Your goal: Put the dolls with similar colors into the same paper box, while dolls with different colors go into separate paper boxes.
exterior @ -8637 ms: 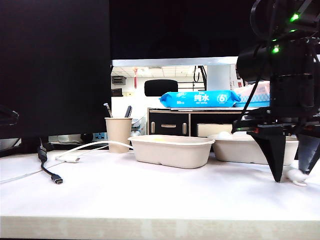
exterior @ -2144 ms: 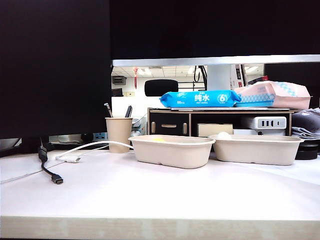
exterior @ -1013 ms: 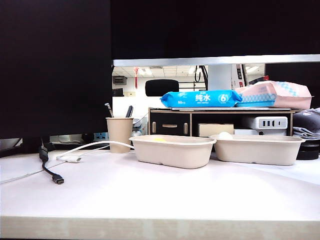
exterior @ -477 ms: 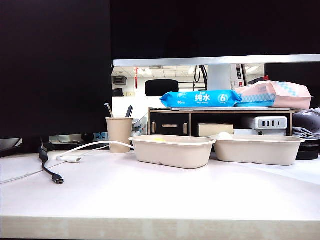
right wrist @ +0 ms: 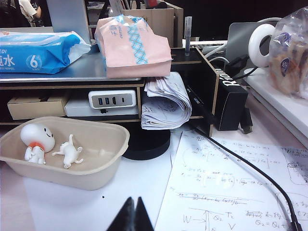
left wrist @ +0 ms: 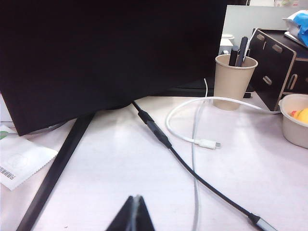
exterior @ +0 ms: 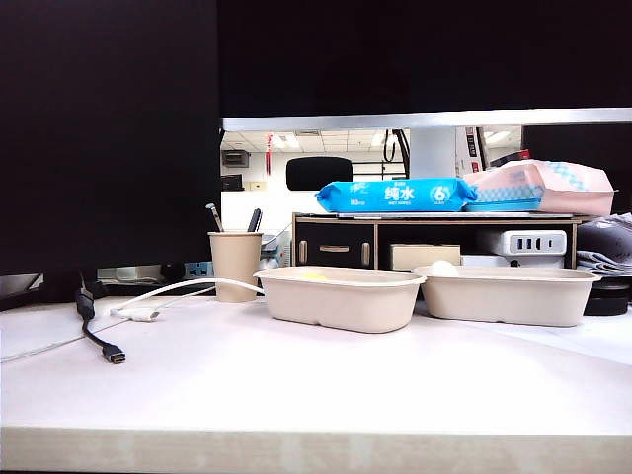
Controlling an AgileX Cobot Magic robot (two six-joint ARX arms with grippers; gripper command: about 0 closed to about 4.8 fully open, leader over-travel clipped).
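Two paper trays on the worktop (exterior: 296, 385), both claws drawn back and pressed together

With the wooden shelf (exterior: 434, 242) as landmark: the left tray (exterior: 341, 298) sits before its left half, something yellow, probably the duck (left wrist: 303, 115), showing at its rim. The right tray (right wrist: 62, 159) lies before the shelf's right half, holding the white round-headed figure (right wrist: 36, 139) and a small white doll (right wrist: 69, 151) beside it. The left claw (left wrist: 136, 211) hangs over cables, the right claw (right wrist: 132, 214) over papers, neither gripping anything

Both hands, left hand (left wrist: 134, 211) and right hand (right wrist: 133, 214), are held raised over the table, fingers pressed together, empty.
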